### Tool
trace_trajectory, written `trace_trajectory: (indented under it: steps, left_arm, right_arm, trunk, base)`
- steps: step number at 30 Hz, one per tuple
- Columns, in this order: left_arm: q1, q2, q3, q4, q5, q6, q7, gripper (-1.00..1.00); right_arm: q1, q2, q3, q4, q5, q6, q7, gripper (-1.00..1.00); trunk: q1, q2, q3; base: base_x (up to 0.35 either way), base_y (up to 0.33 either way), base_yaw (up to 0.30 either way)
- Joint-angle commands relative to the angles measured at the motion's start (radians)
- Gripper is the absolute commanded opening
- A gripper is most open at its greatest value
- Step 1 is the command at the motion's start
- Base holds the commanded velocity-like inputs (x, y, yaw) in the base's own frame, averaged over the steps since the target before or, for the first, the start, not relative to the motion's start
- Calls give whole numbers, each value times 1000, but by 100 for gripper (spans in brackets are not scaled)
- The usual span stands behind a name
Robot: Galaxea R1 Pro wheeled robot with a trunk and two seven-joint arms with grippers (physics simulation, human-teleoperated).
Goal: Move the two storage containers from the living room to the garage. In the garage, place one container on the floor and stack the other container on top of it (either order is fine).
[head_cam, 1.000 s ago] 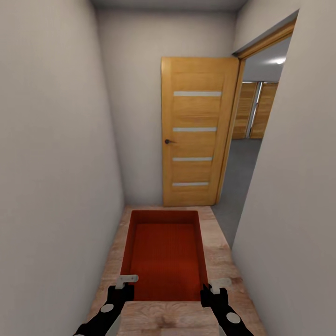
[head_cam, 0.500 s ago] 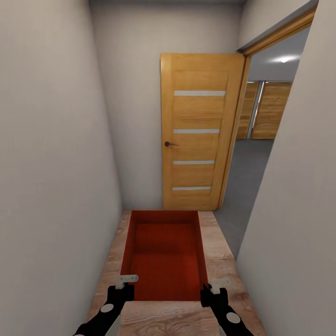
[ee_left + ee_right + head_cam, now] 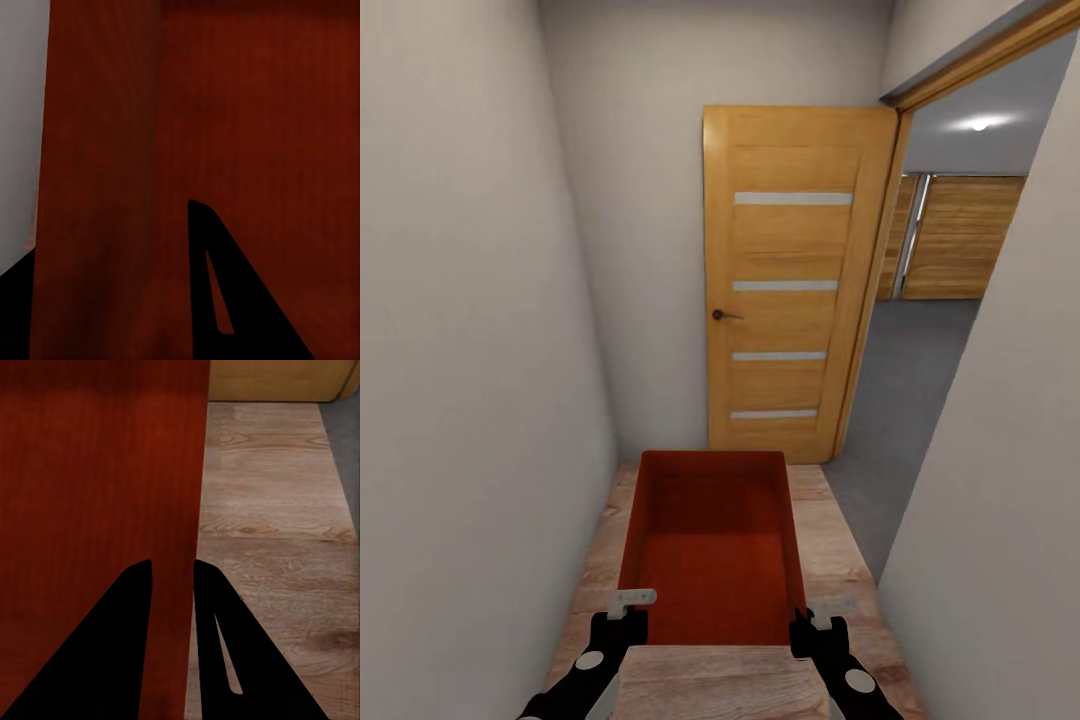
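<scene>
In the hallway: I carry one container (image 3: 712, 545) above the wood floor (image 3: 838, 545).
Left hand (image 3: 630, 600): clamped on the container's left wall.
Right hand (image 3: 830, 606): fingers (image 3: 135, 607) pinch the right wall.
Long axis: pointing straight ahead of me.
Doorway: the open door (image 3: 795, 290) and grey garage floor (image 3: 910, 380) lie ahead-right, so I judge a right turn comes next.

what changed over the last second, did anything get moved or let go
The robot rolled forward down the hallway: the wooden door and the doorway to its right, with grey floor beyond, loom larger and more of that room shows. Nothing was let go. The storage container sits at the same spot between the left gripper and right gripper, each clamped on a side wall.
</scene>
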Motion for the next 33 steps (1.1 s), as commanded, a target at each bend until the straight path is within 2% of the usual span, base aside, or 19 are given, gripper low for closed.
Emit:
trace_trajectory:
  steps: [1, 33]
  left_arm:
    - [-1, 36, 14, 3, 1, -4, 44, -100]
    - [-1, 37, 14, 3, 1, -4, 44, -100]
  right_arm:
    - [-2, -1, 10, -3, -6, -48, 15, -100]
    - [-2, -1, 10, -3, -6, -48, 15, -100]
  trunk:
    - [1, -2, -2]
    - [1, -2, -2]
  base:
    - [333, 0, 0]
    - [333, 0, 0]
